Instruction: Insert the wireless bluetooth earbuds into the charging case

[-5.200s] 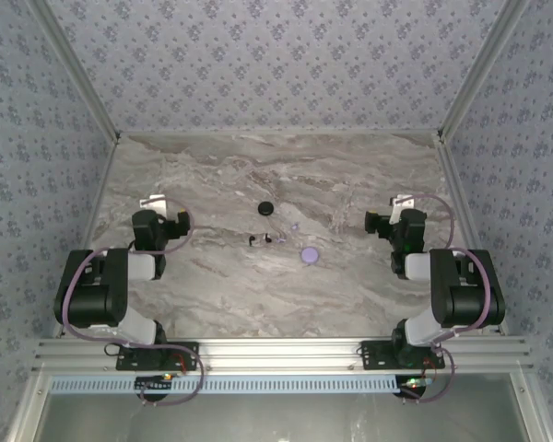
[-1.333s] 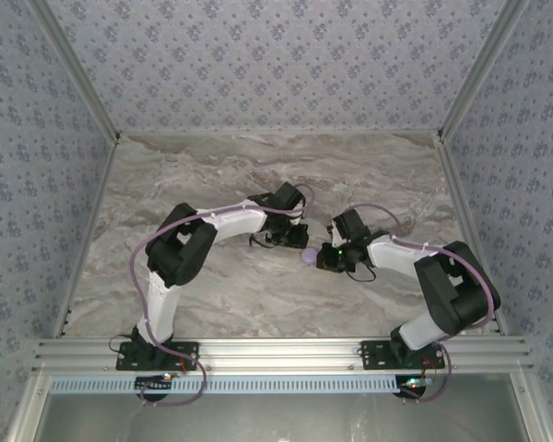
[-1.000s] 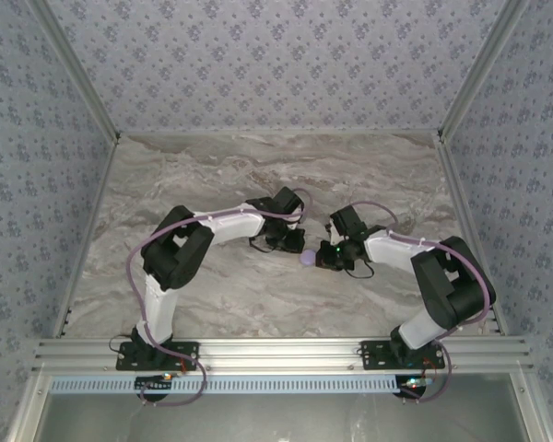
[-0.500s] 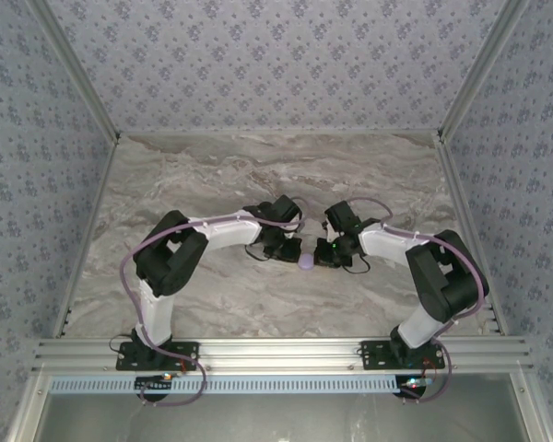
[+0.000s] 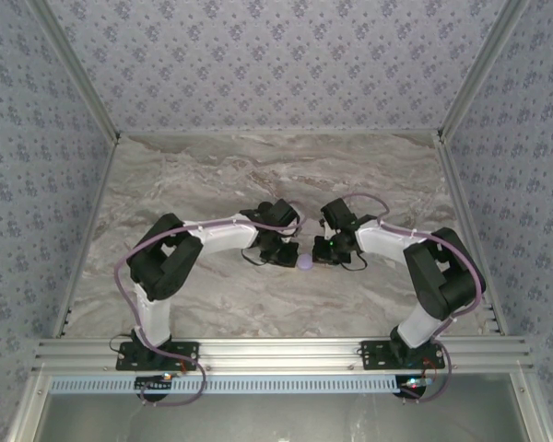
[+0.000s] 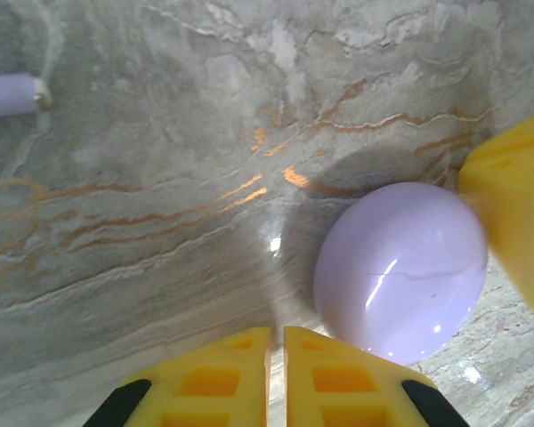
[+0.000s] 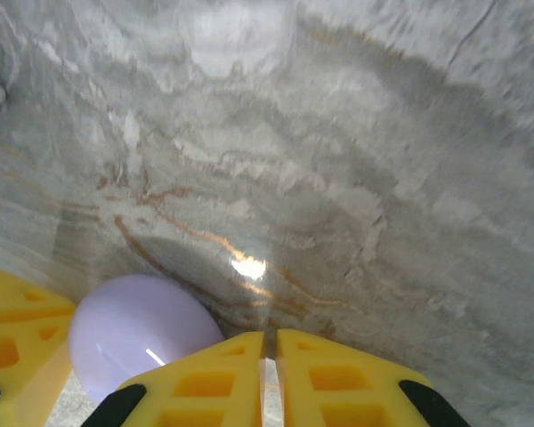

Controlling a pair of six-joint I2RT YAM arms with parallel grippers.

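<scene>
The pale lilac charging case lies flat on the marble table between the two gripper tips. My left gripper [image 5: 290, 257] is shut on nothing, its tip just left of the case [image 6: 400, 271]. In the left wrist view its yellow fingers [image 6: 222, 365] meet beside the case. My right gripper [image 5: 319, 260] is also shut on nothing, close on the case's right side. From the right wrist, the case [image 7: 138, 334] sits left of the shut fingertips [image 7: 338, 369], with the left gripper's yellow finger [image 7: 9, 334] beyond it.
A small lilac-white earbud stem [image 6: 9, 94] lies on the marble table [image 5: 212, 175] a little away from the charging case. Patterned walls and metal rails [image 5: 461, 193] bound the table on three sides.
Both arms have drawn in toward the middle and slightly nearer to their bases. The lilac charging case has slid a little toward the near edge between the two shut grippers.
</scene>
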